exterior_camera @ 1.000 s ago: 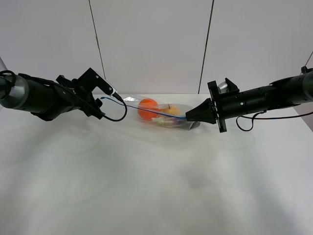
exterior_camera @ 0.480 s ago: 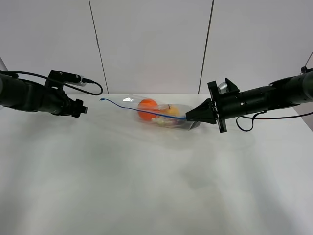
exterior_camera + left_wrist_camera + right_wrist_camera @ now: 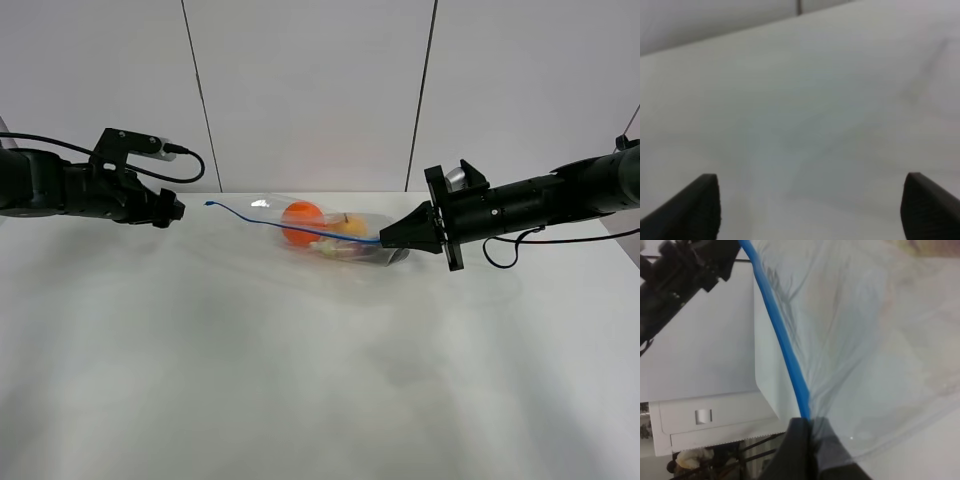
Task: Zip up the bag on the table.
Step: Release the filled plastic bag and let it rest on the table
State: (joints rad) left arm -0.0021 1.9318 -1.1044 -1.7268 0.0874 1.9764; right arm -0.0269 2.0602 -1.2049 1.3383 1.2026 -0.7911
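Observation:
The bag (image 3: 330, 232) lies at the back middle of the table (image 3: 300, 380), clear plastic with orange and yellow produce inside. Its blue zipper strip (image 3: 290, 225) runs from the right gripper out to a free end (image 3: 208, 203) on the left. My right gripper (image 3: 384, 240) is shut on the bag's right end; in the right wrist view its fingers (image 3: 805, 445) pinch the blue strip (image 3: 782, 342). My left gripper (image 3: 172, 211) is apart from the bag, to the left of the strip's free end. The left wrist view shows its fingertips (image 3: 700, 200) spread wide over bare table, holding nothing.
A grey panelled wall (image 3: 310, 90) stands behind the table's back edge. White tabletop stretches in front of the bag and both arms.
My left gripper has let go of the blue strip's left end and pulled away to the left. The strip's end now lies free. The right gripper has not moved.

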